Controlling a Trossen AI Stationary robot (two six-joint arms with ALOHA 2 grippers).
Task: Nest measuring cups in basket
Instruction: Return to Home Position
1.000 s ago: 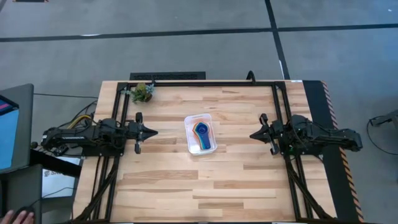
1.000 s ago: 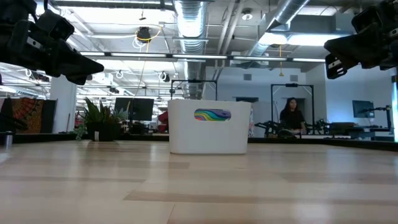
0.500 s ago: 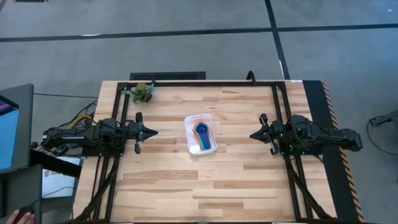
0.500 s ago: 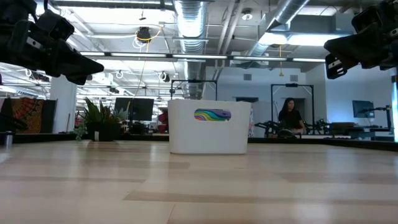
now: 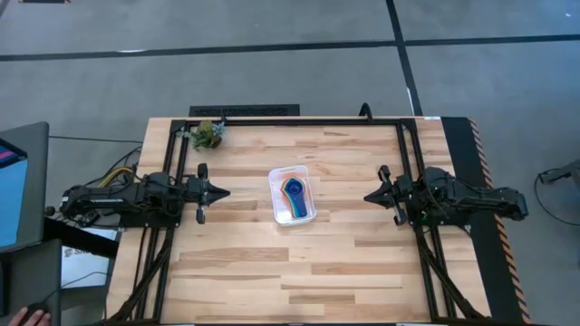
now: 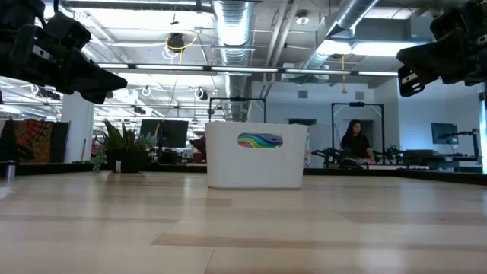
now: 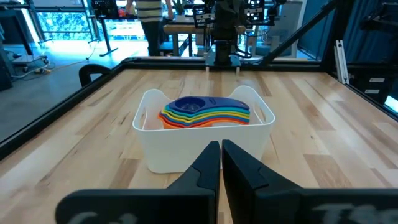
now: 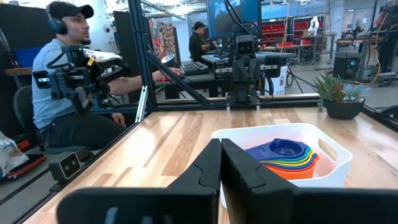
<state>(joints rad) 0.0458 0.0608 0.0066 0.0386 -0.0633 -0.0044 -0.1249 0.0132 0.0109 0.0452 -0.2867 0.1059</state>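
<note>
The white basket (image 5: 293,195) stands on its base at the table's middle; it also shows in the low view as basket (image 6: 256,155). Inside it the measuring cups (image 7: 203,112) lie nested in one rainbow stack, the dark blue one on top; the right wrist view shows the same cups (image 8: 287,158). My left gripper (image 5: 226,191) hovers shut above the table, left of the basket, pointing at it. My right gripper (image 5: 366,196) hovers shut to the basket's right, also pointing at it. Neither touches anything.
A small green leafy clump (image 5: 207,135) sits near the table's far left corner. A black frame (image 5: 299,121) runs along the far edge and both sides. Bare wood lies on the near half. A person (image 8: 74,87) sits beyond the table's left side.
</note>
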